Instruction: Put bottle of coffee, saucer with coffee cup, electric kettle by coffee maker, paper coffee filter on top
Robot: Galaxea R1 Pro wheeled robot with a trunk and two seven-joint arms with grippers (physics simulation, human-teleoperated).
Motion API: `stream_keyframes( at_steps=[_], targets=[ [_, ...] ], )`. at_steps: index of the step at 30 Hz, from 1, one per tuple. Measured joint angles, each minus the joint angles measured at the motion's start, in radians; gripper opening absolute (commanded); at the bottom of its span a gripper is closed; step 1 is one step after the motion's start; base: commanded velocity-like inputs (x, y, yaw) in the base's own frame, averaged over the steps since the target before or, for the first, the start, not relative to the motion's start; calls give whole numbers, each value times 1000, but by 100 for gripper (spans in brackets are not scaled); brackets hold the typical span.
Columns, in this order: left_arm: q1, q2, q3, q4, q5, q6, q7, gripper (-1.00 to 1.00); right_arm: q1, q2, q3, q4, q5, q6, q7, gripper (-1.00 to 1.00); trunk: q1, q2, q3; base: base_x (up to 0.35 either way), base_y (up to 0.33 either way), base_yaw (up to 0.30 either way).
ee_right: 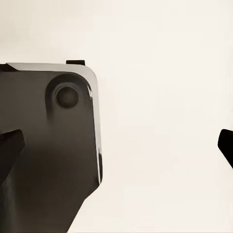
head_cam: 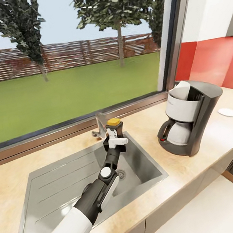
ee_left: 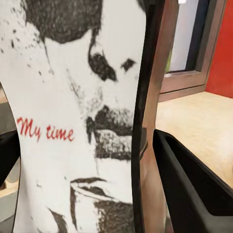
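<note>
**Left arm carrying the jar over the sink, coffee maker to its right**

The left end effector point(head_cam: 115, 137) is pinched on the jar point(head_cam: 114, 126), whose yellow lid shows just above the fingers; the jar is upright, its long axis vertical. In the left wrist view the jar's printed label point(ee_left: 73, 121) sits between the two dark fingers point(ee_left: 187, 179), pressed against it on either side. The load hangs above the sink point(head_cam: 65, 175), just in front of the tap point(head_cam: 101, 124), not yet over bare desk point(head_cam: 166, 183).

The coffee maker point(head_cam: 190, 117) stands on the desk to the right of the left end effector and well apart from it, with open desk between the sink's rim and the machine's base. The saucer point(head_cam: 228, 112) lies farther right still, beyond the machine.

The coming move, as judged, is a rightward carry past the sink's edge, then a straight lowering beside the machine. The left arm is nearer and already loaded.

The right end effector point(ee_right: 121, 145) is spread, fingertips wide apart, holding nothing.
</note>
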State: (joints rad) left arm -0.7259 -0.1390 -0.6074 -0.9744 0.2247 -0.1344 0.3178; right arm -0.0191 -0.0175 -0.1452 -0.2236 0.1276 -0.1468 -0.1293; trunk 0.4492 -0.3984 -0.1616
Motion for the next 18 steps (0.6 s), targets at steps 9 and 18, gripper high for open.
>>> stream_keyframes(
  at_steps=[9, 18],
  targets=[
    [0, 0, 28, -1, -1, -1, 39, -100, 0, 0, 0, -2, 0, 0, 0, 100, 0, 0, 0, 9, -167, 12],
    [0, 0, 49, 0, 5, -2, 42, -100, 0, 0, 0, -2, 0, 0, 1, 100, 0, 0, 0, 0, -270, 0]
  ],
)
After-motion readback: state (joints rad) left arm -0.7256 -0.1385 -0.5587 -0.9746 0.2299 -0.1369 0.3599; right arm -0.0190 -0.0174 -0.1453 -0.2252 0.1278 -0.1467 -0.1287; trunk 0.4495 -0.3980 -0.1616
